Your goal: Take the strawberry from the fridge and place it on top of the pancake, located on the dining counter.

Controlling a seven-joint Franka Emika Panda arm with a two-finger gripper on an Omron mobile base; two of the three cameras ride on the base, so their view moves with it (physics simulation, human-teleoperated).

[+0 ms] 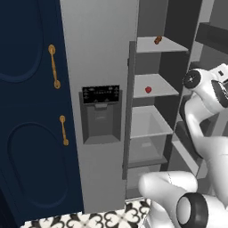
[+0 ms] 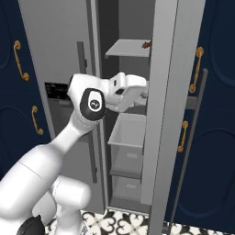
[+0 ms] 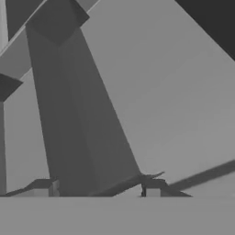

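1. The fridge is the biggest thing here: tall and grey, one door shut with its black dispenser panel, the other side standing open on grey shelves and drawers.
2. A navy cabinet with gold handles stands just beside the shut door, on the far side of it from the fingers.
3. The arm reaches into the open compartment at about middle-shelf height; in the right base view the hand goes in behind the edge of the open door.
4. The gripper shows two small finger tips set apart with a gap between them, nothing pinched (plain grey fridge surfaces lie ahead of them).
5. A brownish-orange oblong item lies on the top shelf, above the hand's level.
6. The strawberry sits on the middle shelf, loose, untouched by the fingers; how near it lies to them I cannot tell.
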